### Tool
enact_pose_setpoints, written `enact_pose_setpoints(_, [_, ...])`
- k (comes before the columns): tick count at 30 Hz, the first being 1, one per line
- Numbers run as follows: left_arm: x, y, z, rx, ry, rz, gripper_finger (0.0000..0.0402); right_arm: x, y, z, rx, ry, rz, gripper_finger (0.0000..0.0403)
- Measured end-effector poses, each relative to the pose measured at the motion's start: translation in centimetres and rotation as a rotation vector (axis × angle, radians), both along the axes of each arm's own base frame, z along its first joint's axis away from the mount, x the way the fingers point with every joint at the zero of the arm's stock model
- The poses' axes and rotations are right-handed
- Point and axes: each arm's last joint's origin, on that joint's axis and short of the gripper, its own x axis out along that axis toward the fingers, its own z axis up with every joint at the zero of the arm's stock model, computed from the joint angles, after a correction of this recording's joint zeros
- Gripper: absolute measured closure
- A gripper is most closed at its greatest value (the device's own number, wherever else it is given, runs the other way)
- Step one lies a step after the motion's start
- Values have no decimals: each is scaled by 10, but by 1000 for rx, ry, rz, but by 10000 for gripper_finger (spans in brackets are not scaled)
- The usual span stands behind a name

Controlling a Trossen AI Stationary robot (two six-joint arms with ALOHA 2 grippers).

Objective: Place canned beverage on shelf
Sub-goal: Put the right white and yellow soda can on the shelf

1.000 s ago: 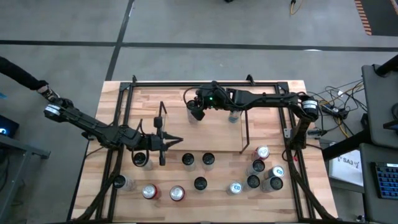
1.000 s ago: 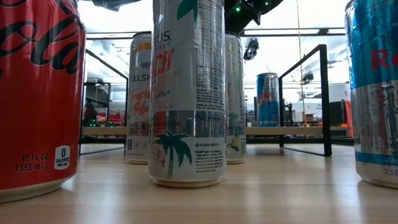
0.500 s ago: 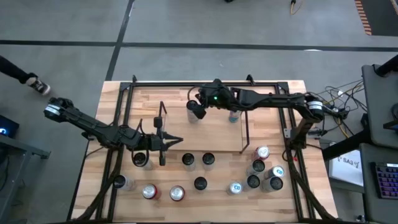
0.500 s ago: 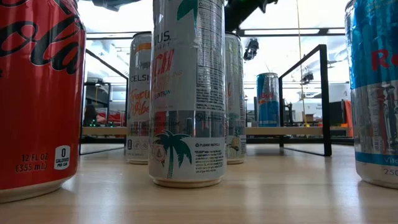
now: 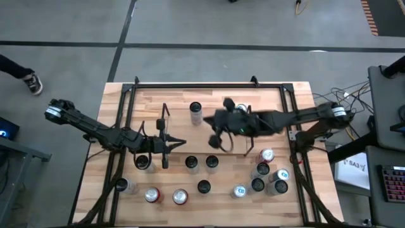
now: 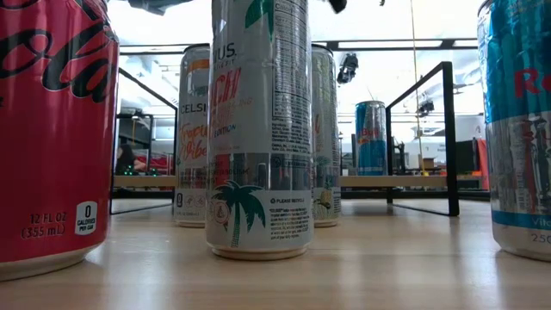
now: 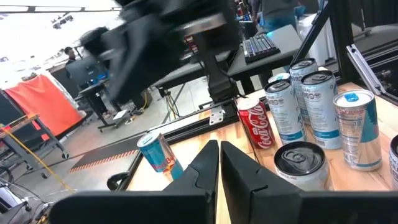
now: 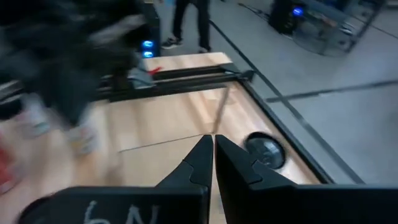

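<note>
Cans [image 5: 195, 107] on shelf [image 5: 248, 140] at twelve o'clock; right gripper [image 5: 213, 143] pinched together, empty, sweeping high, well clear of loose cans [image 5: 211, 163] below.

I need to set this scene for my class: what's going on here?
A two-armed robot is stocking cans onto a low wire shelf. Two cans stand on it. The right gripper is shut and empty, over the table near the shelf's front. The left gripper waits shut beside the loose cans.
</note>
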Motion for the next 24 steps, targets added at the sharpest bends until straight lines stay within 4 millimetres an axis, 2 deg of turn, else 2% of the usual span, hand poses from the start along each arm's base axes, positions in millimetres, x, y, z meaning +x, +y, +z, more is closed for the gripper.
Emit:
enact_pose_setpoints(7, [0, 0, 1, -3, -9, 0, 402, -24, 46, -25, -15, -21, 73, 394])
enact_pose_setpoints(12, [0, 0, 2, -9, -18, -1, 402, -35, 66, -42, -18, -12, 114, 394])
enact_pose_setpoints(20, [0, 0, 2, -12, -21, -1, 402, -38, 76, -54, 48, -28, 102, 394])
enact_pose_setpoints(24, [0, 0, 2, -16, -22, -1, 402, -36, 77, -54, 45, -103, 115, 394])
